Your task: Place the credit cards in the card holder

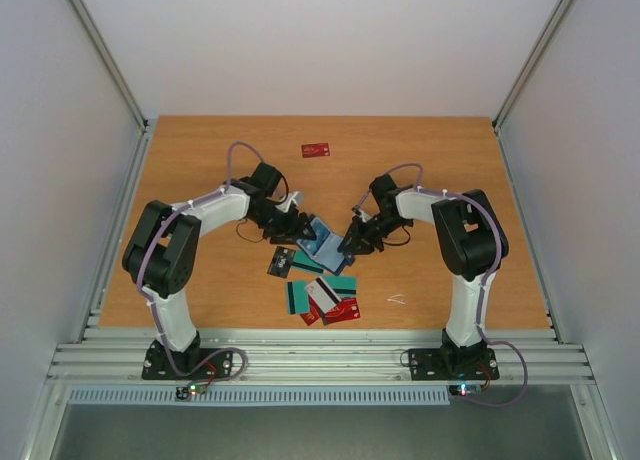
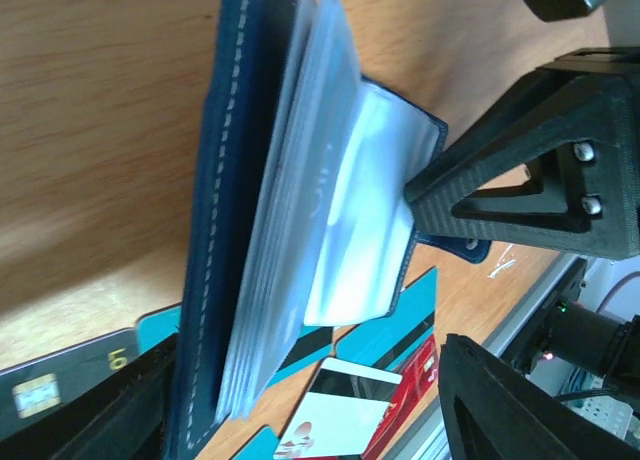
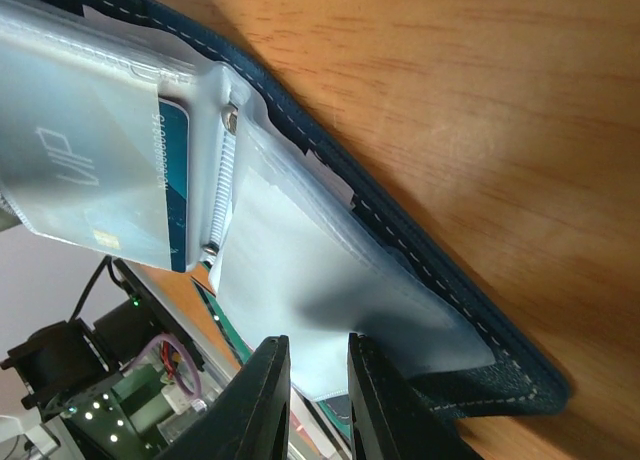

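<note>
The navy card holder (image 1: 325, 244) lies open at mid-table between both grippers, its clear sleeves (image 2: 300, 180) fanned out. One sleeve holds a teal card (image 3: 172, 160). My right gripper (image 3: 318, 345) is shut on the holder's right flap and a sleeve; it also shows as the right gripper (image 2: 445, 205) in the left wrist view. My left gripper (image 2: 310, 380) stands open around the holder, its left finger (image 2: 120, 410) beside the navy cover and the other finger well apart. In front lie loose credit cards: dark grey (image 1: 281, 262), teal (image 1: 340, 283), white (image 1: 322, 293) and red (image 1: 342, 311).
A single red card (image 1: 316, 150) lies far back on the wooden table (image 1: 200, 160). A small white scrap (image 1: 397, 300) sits near the front right. Metal rails (image 1: 320, 360) run along the near edge and grey walls close in both sides.
</note>
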Action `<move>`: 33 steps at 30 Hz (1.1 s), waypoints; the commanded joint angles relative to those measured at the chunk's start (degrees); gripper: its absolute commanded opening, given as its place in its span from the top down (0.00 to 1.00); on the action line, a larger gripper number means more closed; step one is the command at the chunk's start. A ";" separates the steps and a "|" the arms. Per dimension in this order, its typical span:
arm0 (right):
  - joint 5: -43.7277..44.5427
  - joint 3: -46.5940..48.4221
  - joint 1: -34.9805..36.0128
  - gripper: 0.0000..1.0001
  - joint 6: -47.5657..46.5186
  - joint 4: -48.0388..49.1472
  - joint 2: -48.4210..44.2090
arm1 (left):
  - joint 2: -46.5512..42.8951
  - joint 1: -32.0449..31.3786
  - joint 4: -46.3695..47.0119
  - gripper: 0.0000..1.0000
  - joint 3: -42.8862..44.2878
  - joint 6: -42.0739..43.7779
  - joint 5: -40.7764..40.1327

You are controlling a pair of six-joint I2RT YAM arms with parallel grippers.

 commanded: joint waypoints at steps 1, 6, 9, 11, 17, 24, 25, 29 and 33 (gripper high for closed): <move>5.43 -0.05 0.71 0.81 -1.62 -0.95 3.62 | -1.48 -1.70 3.63 0.34 0.56 -0.70 3.24; 5.27 0.46 0.71 0.81 -1.94 -1.53 3.80 | -2.20 -3.58 3.15 0.34 1.49 -0.46 2.12; 4.98 0.82 0.71 0.82 -1.84 -1.91 3.66 | -2.75 -5.30 1.41 0.34 2.81 0.82 -0.22; 4.15 0.95 0.71 0.82 -1.09 -1.83 3.53 | -2.77 -6.52 -0.22 0.35 3.94 1.77 -1.61; 2.95 1.59 0.71 0.83 0.61 -2.42 2.80 | -1.41 -9.92 -4.41 0.35 8.52 4.67 -5.45; 3.16 3.34 0.71 0.83 0.66 -4.70 1.47 | 0.84 -11.87 -4.92 0.36 10.83 5.02 -7.12; 3.12 3.53 0.71 0.83 0.64 -4.88 1.31 | 0.94 -12.09 -4.62 0.36 10.86 4.94 -7.08; 3.60 3.57 0.47 0.83 1.03 -6.01 -0.21 | 1.70 -12.83 -3.15 0.36 10.26 4.10 -5.86; 3.89 3.20 -0.29 0.83 1.31 -7.34 -3.23 | 2.09 -13.10 -0.44 0.37 8.45 2.51 -4.93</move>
